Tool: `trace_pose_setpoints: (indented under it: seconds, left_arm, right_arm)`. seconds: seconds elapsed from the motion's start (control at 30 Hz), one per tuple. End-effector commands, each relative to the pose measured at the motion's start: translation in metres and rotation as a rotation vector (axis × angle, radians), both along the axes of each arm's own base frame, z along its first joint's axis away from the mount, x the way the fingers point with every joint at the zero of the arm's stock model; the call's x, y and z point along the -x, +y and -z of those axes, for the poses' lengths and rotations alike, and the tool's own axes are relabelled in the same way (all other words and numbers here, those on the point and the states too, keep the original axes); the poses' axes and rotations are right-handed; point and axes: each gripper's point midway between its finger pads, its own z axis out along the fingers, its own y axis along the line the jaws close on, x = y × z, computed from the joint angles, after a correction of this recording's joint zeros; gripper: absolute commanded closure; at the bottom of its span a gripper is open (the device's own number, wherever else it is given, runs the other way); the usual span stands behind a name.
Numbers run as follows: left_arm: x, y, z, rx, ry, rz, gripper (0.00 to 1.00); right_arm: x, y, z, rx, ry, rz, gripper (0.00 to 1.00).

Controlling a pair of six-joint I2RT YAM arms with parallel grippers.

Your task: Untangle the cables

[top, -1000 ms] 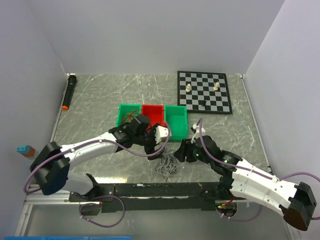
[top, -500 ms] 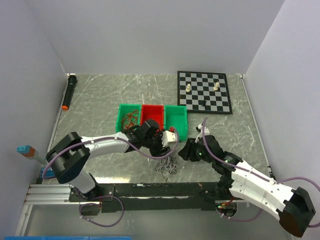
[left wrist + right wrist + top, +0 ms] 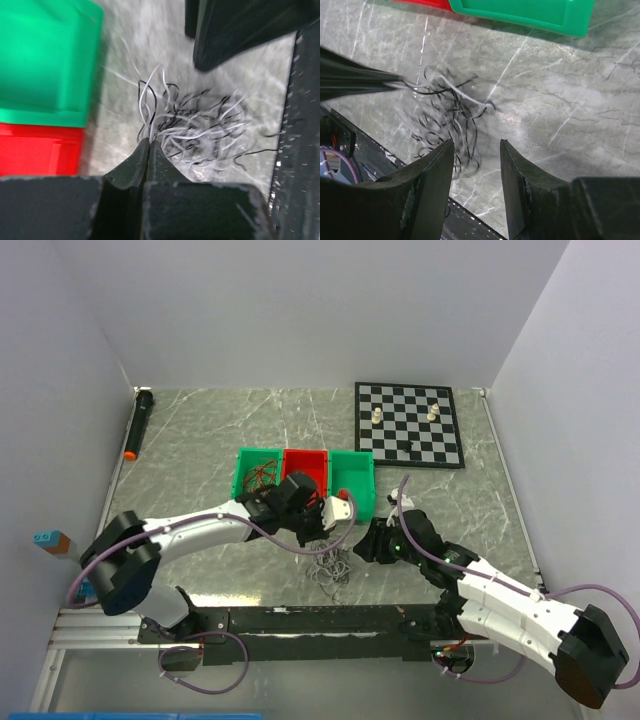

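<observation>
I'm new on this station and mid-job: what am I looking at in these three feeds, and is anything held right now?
Two robot arms are bolted at the near edge. The overhead view looks down from behind them; the other two come from a camera on each wrist. On the marble table lie three plastic bins, a chessboard and a tangle of thin black and white cables. The left fingers are shut, seemingly pinching strands at the tangle's edge. The right fingers are open near it, holding nothing.
</observation>
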Motion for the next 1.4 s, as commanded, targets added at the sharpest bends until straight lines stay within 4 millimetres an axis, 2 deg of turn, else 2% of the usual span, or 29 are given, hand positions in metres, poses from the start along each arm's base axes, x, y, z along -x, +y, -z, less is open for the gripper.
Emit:
trace_pose_setpoints:
  seconds: [0.0, 0.03, 0.13, 0.33, 0.47, 0.63, 0.87, 1.17, 1.37]
  left_arm:
    - [-0.001, -0.006, -0.074, 0.094, -0.063, 0.01, 0.99]
    - [0.002, -0.005, -0.087, 0.11, -0.068, 0.014, 0.99]
    - [0.013, 0.002, -0.106, 0.118, -0.049, 0.033, 0.99]
    - [0.025, 0.013, -0.131, 0.144, -0.063, 0.052, 0.99]
    - [0.026, 0.016, -0.157, 0.172, -0.1, 0.065, 0.99]
    - [0.021, 0.015, -0.188, 0.222, -0.148, 0.04, 0.99]
    - [0.018, 0.022, -0.195, 0.23, -0.193, 0.012, 0.99]
    - [0.017, 0.023, -0.193, 0.24, -0.196, 0.001, 0.99]
    - [0.015, 0.022, -0.195, 0.249, -0.206, -0.008, 0.99]
  right_arm:
    - [-0.01, 0.009, -0.014, -0.032, -0.047, -0.017, 0.51]
    - [-0.011, 0.011, -0.017, -0.033, -0.05, -0.025, 0.51]
    - [-0.013, 0.017, -0.026, -0.046, -0.07, -0.055, 0.5]
    - [-0.019, 0.017, -0.045, -0.04, -0.133, -0.068, 0.45]
    - [-0.023, 0.016, -0.057, -0.03, -0.168, -0.069, 0.44]
    - [-0.021, 0.025, -0.065, -0.069, -0.175, -0.102, 0.43]
    - [-0.01, 0.032, -0.06, -0.125, -0.151, -0.145, 0.44]
    - [-0.005, 0.036, -0.048, -0.162, -0.095, -0.143, 0.45]
    - [-0.005, 0.05, -0.055, -0.206, -0.107, -0.198, 0.45]
